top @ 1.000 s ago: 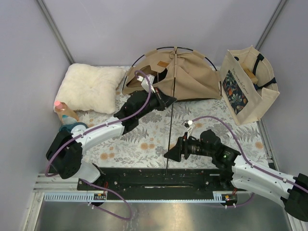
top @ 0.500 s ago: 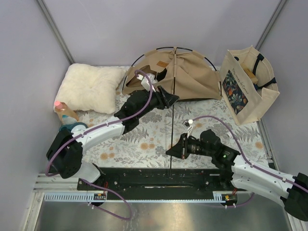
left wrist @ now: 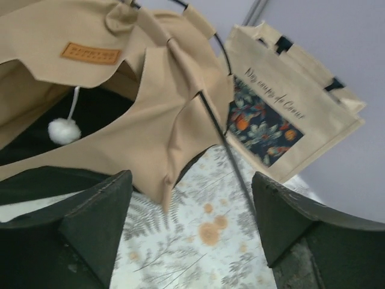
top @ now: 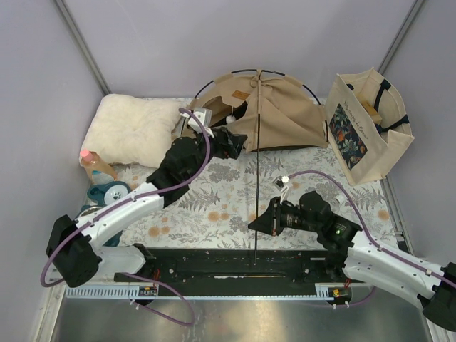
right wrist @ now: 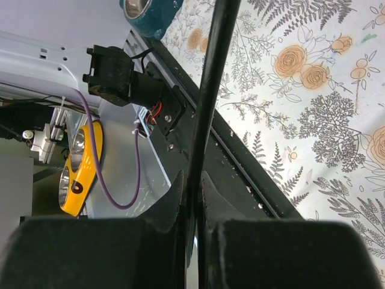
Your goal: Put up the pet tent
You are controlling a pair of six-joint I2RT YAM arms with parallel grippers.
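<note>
The pet tent (top: 281, 114) lies half collapsed at the back of the mat, tan canvas with a brown label (left wrist: 90, 53) and a white pom-pom (left wrist: 64, 130) hanging in its dark doorway. A thin black pole (top: 257, 178) runs from its top down to the near rail. My right gripper (top: 254, 224) is shut on this pole (right wrist: 207, 90) near its lower end, fingers (right wrist: 171, 205) pinching it. My left gripper (top: 239, 140) is open just left of the pole by the tent's doorway, with only the mat between its fingers (left wrist: 96, 223).
A white fluffy cushion (top: 135, 128) lies at the back left. A beige tote bag (top: 367, 121) with a floral print stands at the back right. A bottle (top: 96, 165) and a teal roll (top: 110, 192) sit at the left edge. The black rail (top: 214, 263) spans the near side.
My right gripper has shut on the pole. My left gripper has opened, let go of the pole and drawn back to the left towards the tent's doorway.
</note>
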